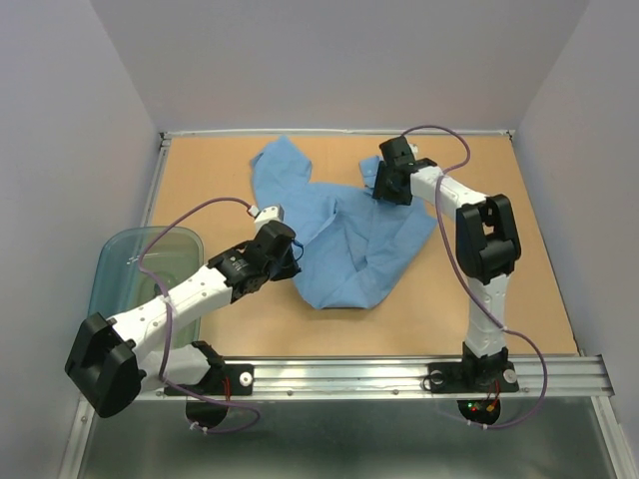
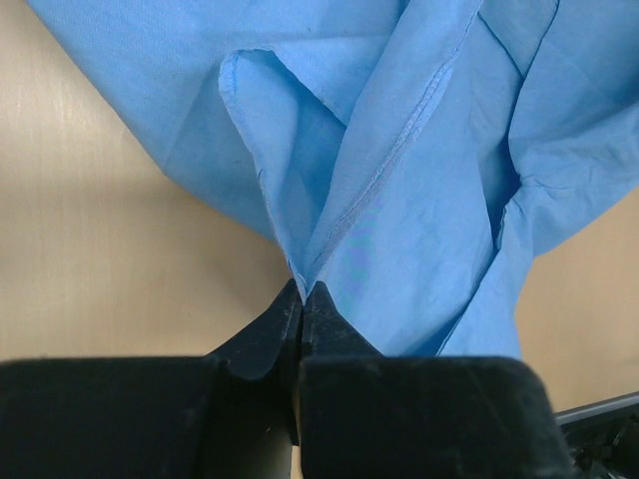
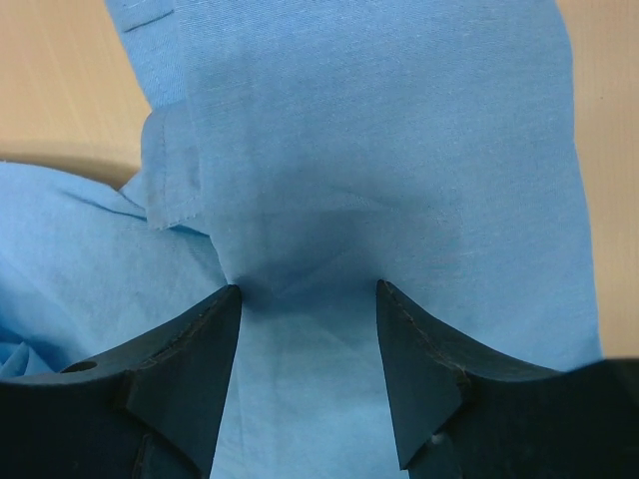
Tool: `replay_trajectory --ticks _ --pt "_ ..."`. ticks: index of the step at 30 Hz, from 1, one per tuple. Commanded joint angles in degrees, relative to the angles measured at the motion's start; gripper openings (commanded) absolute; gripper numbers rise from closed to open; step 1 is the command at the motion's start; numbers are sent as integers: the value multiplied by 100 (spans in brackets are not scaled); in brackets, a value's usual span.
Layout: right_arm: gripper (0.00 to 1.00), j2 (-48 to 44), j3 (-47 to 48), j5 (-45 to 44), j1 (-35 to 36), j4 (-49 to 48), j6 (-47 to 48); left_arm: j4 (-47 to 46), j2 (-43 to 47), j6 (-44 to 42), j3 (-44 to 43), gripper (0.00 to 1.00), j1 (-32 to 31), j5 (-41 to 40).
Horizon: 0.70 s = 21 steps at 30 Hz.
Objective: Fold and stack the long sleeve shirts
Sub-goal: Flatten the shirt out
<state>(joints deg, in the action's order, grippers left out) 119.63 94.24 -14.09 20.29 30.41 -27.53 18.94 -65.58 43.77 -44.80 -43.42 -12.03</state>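
Shirt [image 1: 339,239], light blue and long-sleeved, is seen lying crumpled and unfolded across the middle of the tan table [image 1: 499,289], with one part reaching toward the far edge and the bulk bunched toward the near side. Left gripper [image 1: 290,257] is placed at the shirt's left border; in the left wrist view its fingertips are pressed together [image 2: 303,289] and a raised ridge of the cloth [image 2: 399,200] is pinched between them, the fabric fanning away from the tips. Right gripper [image 1: 384,190] is set down on the far right part of the shirt. In the right wrist view its jaws are held apart [image 3: 305,289], with smooth cloth [image 3: 379,150] lying between and beyond the two fingers [image 3: 190,359] and slightly puckered at the tips; a grip there cannot be confirmed. A clear bluish tub [image 1: 130,264] is noted at the table's left edge, apart from the shirt, beside the left arm.
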Motion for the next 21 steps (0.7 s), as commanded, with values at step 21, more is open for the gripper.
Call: replay_trajectory --ticks 21 --pt "45 553 745 -1333 352 -62 -367 -48 371 -9 129 0 -44 -89"
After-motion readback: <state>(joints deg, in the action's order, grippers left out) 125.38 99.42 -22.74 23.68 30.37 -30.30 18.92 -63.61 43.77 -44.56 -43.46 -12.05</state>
